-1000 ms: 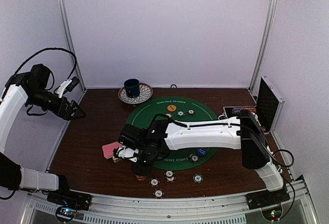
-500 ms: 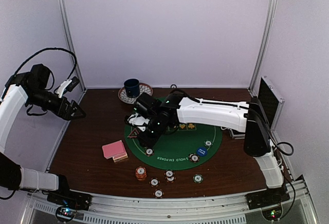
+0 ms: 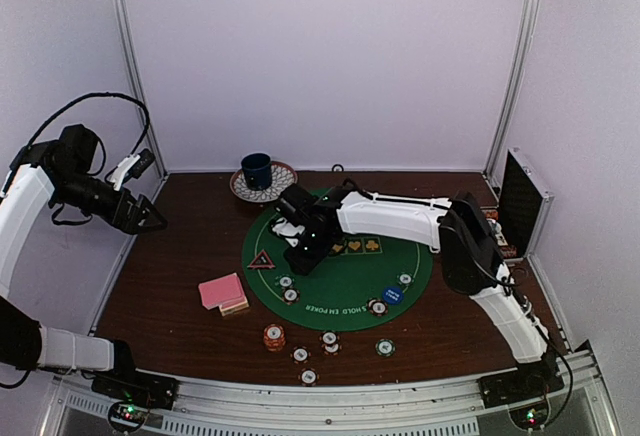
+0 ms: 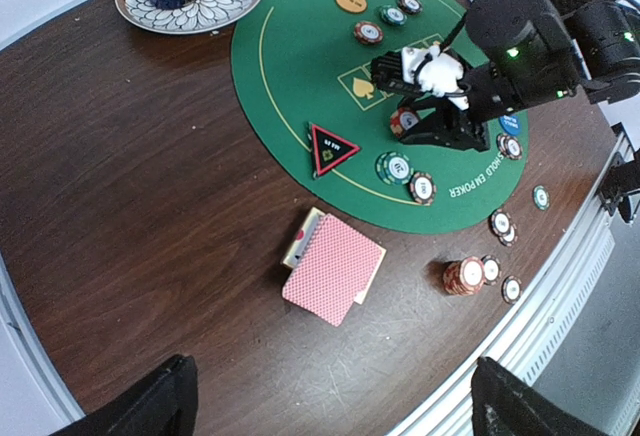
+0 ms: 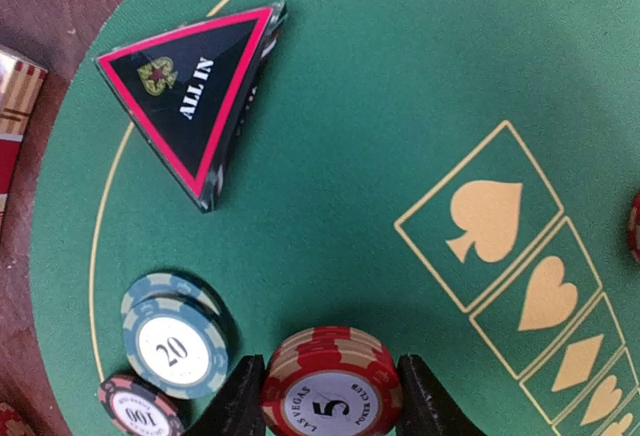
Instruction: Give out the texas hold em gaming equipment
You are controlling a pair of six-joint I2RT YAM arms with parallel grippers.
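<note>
The dark brown wooden surface [image 3: 160, 286] carries a round green felt poker mat [image 3: 345, 276], and the right arm reaches across the left half of that mat. The left arm hangs high at the left. The left fingers [image 4: 150, 406] are spread as wide as they go and hold nothing.

Off the mat's left edge lies a deck of pink-backed playing cards [image 4: 333, 271], with a short orange-striped stack of chips [image 3: 274, 337] and loose chips near the front edge. On the mat sits a black triangle with a red rim [image 5: 195, 106], marked ALL IN.

The right fingers [image 5: 238, 404] are part-closed on either side of a short stack of red edge-striped poker chips [image 5: 330, 376], just beside a green chip marked 20 [image 5: 172, 341]. Whether the stack rests on the felt cannot be told.

This looks like the step of setting out a share of chips on the mat. Next, the stack should be lowered flat. The fingers should then part and rise straight up, so the stack does not tip or nudge the green chip.
</note>
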